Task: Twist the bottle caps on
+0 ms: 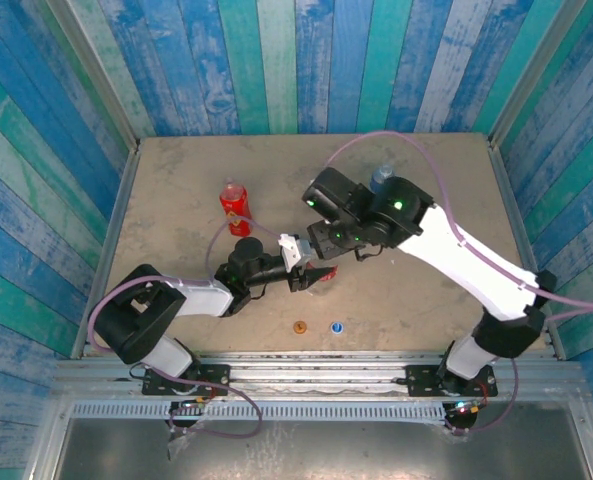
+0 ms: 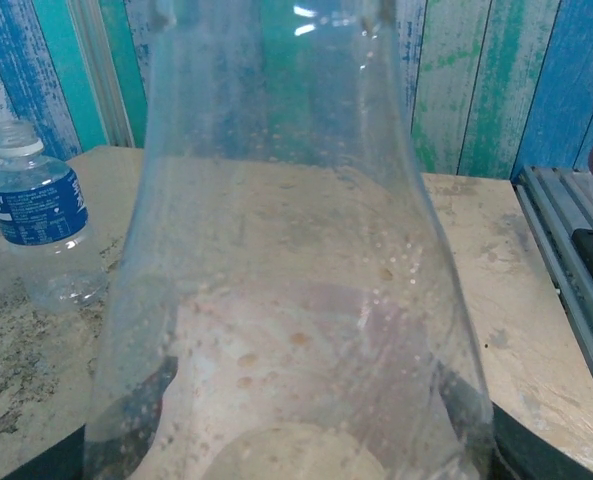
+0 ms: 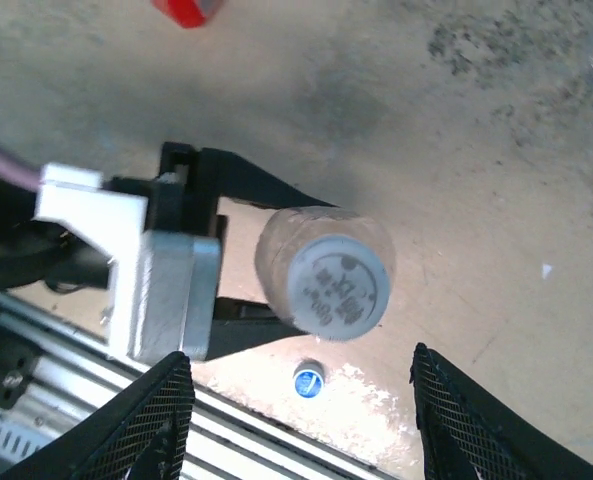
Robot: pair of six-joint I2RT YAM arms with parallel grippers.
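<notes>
Clear bottle (image 3: 279, 245) is upright at mid-frame of the top view, long axis vertical, neck up, with the white cap (image 3: 338, 287) seated on it. Left end effector (image 1: 312, 272) clamps the body. Right end effector (image 3: 301, 358) hangs above, jaws wide, off the cap. Likely step: tightening the first cap; can't tell if fully threaded. Next: re-grip and twist, or fetch the blue cap (image 1: 336, 326) or orange cap (image 1: 299, 327), lower centre on the counter (image 1: 176, 200).
</notes>
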